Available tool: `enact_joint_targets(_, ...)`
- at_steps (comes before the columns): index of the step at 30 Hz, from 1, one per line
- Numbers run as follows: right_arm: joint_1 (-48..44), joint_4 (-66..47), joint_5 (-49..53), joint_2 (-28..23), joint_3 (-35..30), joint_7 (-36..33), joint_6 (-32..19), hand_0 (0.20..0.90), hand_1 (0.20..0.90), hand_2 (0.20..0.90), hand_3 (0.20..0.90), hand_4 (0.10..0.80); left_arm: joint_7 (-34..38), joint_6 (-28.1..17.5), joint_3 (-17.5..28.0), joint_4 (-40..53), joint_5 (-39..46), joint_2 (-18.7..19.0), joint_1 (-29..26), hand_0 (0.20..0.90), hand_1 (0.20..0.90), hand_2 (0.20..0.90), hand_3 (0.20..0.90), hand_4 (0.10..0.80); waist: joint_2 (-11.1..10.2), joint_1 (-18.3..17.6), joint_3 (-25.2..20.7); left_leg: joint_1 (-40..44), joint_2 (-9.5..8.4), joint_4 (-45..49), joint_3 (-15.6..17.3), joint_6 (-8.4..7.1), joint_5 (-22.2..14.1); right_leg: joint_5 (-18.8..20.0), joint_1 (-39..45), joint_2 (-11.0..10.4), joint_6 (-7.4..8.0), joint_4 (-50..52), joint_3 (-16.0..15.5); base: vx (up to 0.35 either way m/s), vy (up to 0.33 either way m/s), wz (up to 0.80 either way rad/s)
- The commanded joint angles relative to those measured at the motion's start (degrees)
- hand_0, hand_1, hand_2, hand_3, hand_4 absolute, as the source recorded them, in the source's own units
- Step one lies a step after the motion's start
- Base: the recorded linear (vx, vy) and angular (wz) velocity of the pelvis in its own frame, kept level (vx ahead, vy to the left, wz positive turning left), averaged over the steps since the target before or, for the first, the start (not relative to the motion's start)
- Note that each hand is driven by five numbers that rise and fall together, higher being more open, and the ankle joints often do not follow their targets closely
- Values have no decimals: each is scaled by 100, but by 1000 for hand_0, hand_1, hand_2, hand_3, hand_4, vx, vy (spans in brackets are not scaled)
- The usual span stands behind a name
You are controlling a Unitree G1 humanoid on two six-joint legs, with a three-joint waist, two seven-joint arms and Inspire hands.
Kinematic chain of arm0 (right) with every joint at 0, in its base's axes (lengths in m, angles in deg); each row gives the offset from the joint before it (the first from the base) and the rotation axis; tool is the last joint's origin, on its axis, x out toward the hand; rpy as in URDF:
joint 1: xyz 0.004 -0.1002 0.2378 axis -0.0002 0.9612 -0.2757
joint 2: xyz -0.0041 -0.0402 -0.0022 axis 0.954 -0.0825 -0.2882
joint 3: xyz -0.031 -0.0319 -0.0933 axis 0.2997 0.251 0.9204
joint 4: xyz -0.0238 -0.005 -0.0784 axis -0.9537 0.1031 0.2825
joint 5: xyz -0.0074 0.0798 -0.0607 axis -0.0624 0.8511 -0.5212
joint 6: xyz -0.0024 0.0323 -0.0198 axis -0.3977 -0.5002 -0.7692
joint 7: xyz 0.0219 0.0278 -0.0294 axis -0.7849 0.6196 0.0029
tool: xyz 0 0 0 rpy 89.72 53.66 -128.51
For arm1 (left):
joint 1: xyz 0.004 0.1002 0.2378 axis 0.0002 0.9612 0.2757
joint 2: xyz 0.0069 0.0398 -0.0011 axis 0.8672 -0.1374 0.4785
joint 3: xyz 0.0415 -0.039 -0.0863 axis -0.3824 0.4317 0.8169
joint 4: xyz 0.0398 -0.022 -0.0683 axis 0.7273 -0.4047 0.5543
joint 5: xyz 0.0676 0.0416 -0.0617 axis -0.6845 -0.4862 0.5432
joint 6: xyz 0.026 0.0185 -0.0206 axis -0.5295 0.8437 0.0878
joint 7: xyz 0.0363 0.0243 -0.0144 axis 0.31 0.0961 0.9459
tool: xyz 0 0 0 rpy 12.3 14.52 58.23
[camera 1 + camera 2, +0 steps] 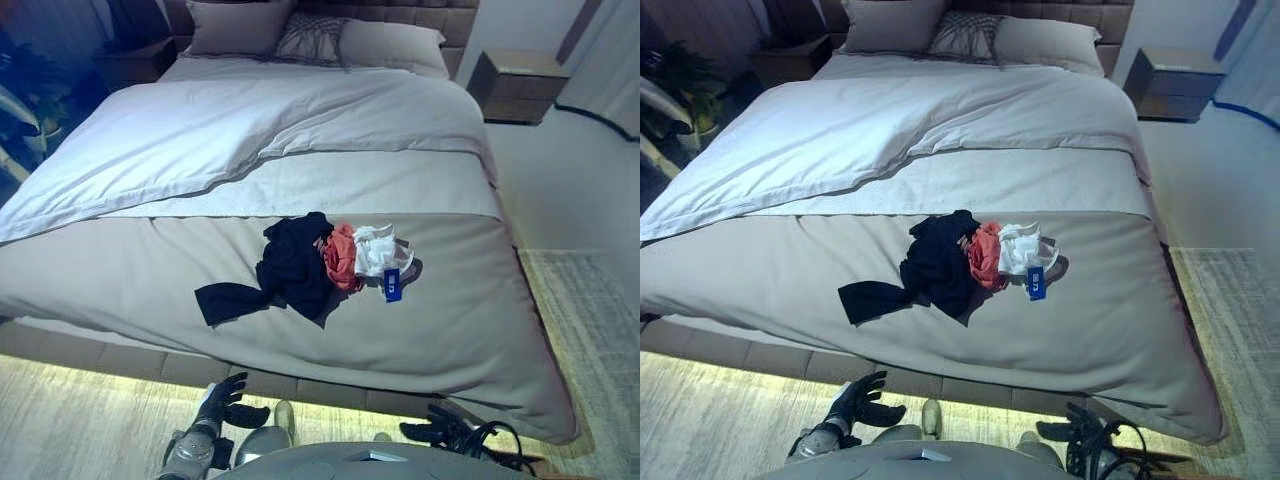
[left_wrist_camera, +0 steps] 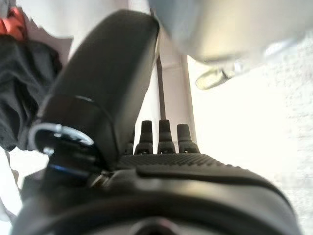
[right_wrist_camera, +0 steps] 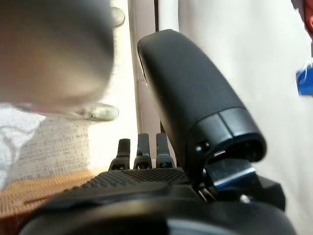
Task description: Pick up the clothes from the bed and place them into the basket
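A heap of clothes lies near the foot of the bed (image 1: pixel 460 330): a black garment (image 1: pixel 290 265), a coral red one (image 1: pixel 341 255) and a white one (image 1: pixel 376 247) with a blue tag (image 1: pixel 392 285). My left hand (image 1: pixel 222 402) hangs low by the bed's front edge, fingers straight and holding nothing. My right hand (image 1: pixel 432 428) hangs low at the right, also open and apart from the clothes. In the left wrist view the black garment (image 2: pixel 22 88) shows past the thumb (image 2: pixel 105 83). The edge of a tan woven basket is in view at the lower left of the right wrist view.
A white duvet (image 1: pixel 220 130) covers the far half of the bed, with pillows (image 1: pixel 310 35) at the headboard. A nightstand (image 1: pixel 515 85) stands at the far right. A pale rug (image 1: pixel 590 330) lies on the floor right of the bed.
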Motion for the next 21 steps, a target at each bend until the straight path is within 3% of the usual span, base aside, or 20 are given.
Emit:
enact_joint_targets(1,-135,-335,-854,-157,378,-484,-264,900,900,900,900,800,70,-85,-134,85,46,229,-92,900,900,900,900,800,72,-110,-152,-119,-154,43,-384,89,-170,361,-280,104,320,444,-53,1,-149,4)
enact_joint_targets(3,-281,-367,-960,-222,479,-545,-289,900,900,900,900,800,76,-128,-147,101,168,278,-163,900,900,900,900,800,21,-65,-72,-135,-78,43,-311,-11,-184,408,-354,31,347,-186,-293,-33,-196,13)
enact_joint_targets(4,-413,-381,-1127,-269,561,-677,-355,900,900,900,900,800,96,-163,-161,141,275,336,-218,900,900,900,900,800,-54,-61,16,-143,-53,43,-275,-43,-259,717,-580,-45,420,-496,-318,-67,-249,5)
enact_joint_targets(5,-532,-393,-925,-359,621,-613,-248,900,900,900,900,800,129,-160,-200,168,336,392,-275,900,900,900,900,800,-60,-25,67,-209,49,51,-240,-77,-227,575,-520,9,363,-678,-264,-54,-268,12)
enact_joint_targets(7,-611,-435,-979,-439,624,-870,-288,900,900,900,900,800,180,-64,-148,168,319,402,-250,900,900,900,900,800,-103,70,95,-305,85,90,-243,-60,-178,485,-376,70,310,-804,-335,57,-250,34)
enact_joint_targets(13,-932,-1045,-1469,-1009,561,-1795,-17,900,900,900,900,800,296,2,-88,40,-280,480,189,900,900,900,900,800,-376,475,29,-379,100,194,-467,-77,-157,422,148,258,170,-1268,-535,154,-188,21)
enact_joint_targets(21,-1502,-2335,-2090,-1949,763,-1851,113,900,900,900,900,800,419,200,78,176,-616,832,309,900,900,900,900,800,-435,703,163,-641,140,539,-680,-156,-266,327,103,279,94,-1233,-733,45,-54,9)
